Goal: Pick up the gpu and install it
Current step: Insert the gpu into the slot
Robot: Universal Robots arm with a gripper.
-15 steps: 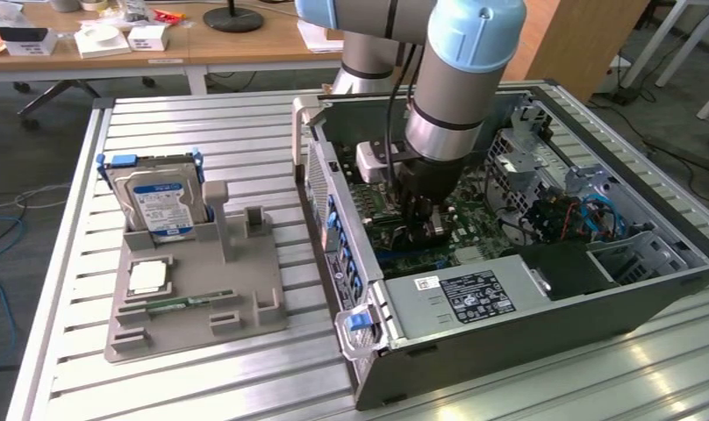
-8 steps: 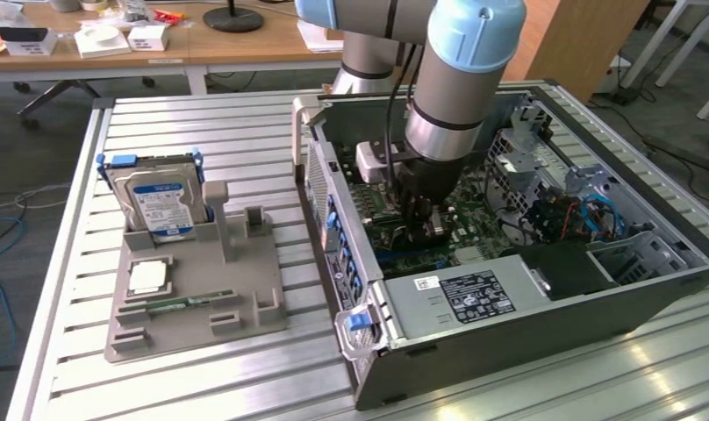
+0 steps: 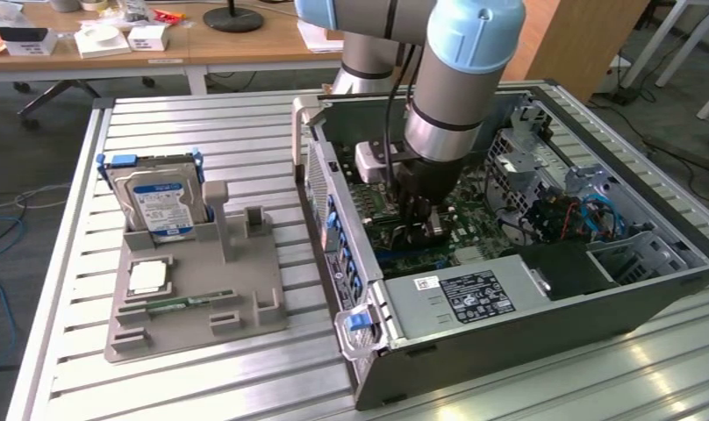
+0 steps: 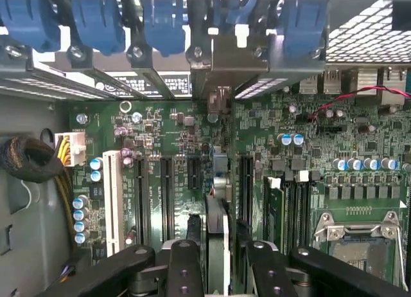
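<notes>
- Hard drive (image 3: pixel 158 200) with blue-white label stands upright in a grey holder tray (image 3: pixel 190 311) at the exterior view's left, on the slatted metal surface (image 3: pixel 214 123).
- Small green memory stick (image 3: pixel 182 303) lies flat near the front of the tray; a pale square part (image 3: pixel 147 277) sits just behind it.
- Open computer case (image 3: pixel 635 289) lies on its side toward the exterior view's right, motherboard (image 4: pixel 160 123) facing up.
- Arm (image 3: pixel 460 79) reaches straight down into the case; gripper (image 3: pixel 416 230) sits low over the board.
- Wrist view: gpu (image 4: pixel 217 236) stands on edge between the black fingers (image 4: pixel 182 268), in line with an expansion slot, its silver bracket end (image 4: pixel 221 75) up at the blue-clipped rear slot row (image 4: pixel 164 27).
- Fingers sit on either side of the card, very close to it; cannot tell whether they are clamped on it or slightly apart.
- Empty CPU socket (image 4: pixel 356 236) and a seated memory module (image 4: pixel 276 210) lie beside the card.
</notes>
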